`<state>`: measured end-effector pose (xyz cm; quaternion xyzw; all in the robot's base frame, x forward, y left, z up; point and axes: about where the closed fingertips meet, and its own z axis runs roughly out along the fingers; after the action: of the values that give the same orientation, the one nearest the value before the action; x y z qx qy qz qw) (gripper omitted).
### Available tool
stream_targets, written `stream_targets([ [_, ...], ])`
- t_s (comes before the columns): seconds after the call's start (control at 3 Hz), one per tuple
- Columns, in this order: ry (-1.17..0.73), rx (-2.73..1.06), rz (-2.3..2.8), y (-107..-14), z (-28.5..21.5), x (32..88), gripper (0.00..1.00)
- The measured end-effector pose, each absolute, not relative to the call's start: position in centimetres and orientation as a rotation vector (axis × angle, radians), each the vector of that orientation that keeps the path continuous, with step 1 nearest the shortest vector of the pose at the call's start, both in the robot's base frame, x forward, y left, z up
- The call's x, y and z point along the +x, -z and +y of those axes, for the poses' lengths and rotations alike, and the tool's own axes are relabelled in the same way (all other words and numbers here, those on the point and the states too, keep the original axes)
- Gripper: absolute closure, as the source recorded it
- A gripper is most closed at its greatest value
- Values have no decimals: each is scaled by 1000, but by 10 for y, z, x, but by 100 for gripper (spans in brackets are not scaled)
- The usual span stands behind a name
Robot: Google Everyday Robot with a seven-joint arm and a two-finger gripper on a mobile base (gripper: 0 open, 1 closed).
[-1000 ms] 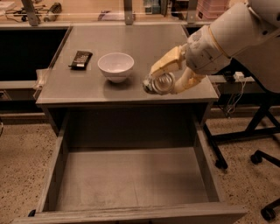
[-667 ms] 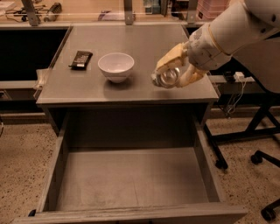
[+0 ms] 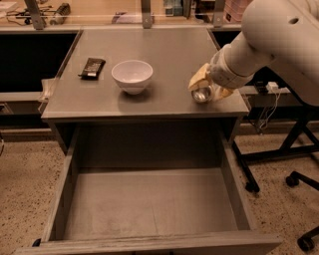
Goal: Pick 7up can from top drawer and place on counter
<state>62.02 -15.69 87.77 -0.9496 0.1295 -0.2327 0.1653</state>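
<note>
The 7up can [image 3: 202, 94] is a small silvery can held on its side, its round end facing the camera, just over the right front part of the grey counter [image 3: 164, 60]. My gripper [image 3: 205, 87] with yellowish fingers is opening around the can; the white arm reaches in from the upper right. I cannot tell whether the can touches the counter. The top drawer [image 3: 149, 204] stands pulled wide open below the counter, and its flat grey floor shows nothing on it.
A white bowl [image 3: 132, 75] sits on the counter left of the can. A black flat object [image 3: 92, 67] lies at the counter's left. A dark chair base with castors [image 3: 299, 179] stands on the floor to the right. A cluttered desk [image 3: 60, 10] runs behind.
My gripper has carried the can to the right and slightly down, closer to the counter surface near its right front corner.
</note>
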Motion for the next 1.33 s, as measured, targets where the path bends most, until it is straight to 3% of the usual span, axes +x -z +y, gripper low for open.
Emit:
stream_targets([
  [1.0, 645, -2781, 480, -846, -160, 635, 11],
  [1.33, 645, -2781, 480, -846, -160, 635, 0],
])
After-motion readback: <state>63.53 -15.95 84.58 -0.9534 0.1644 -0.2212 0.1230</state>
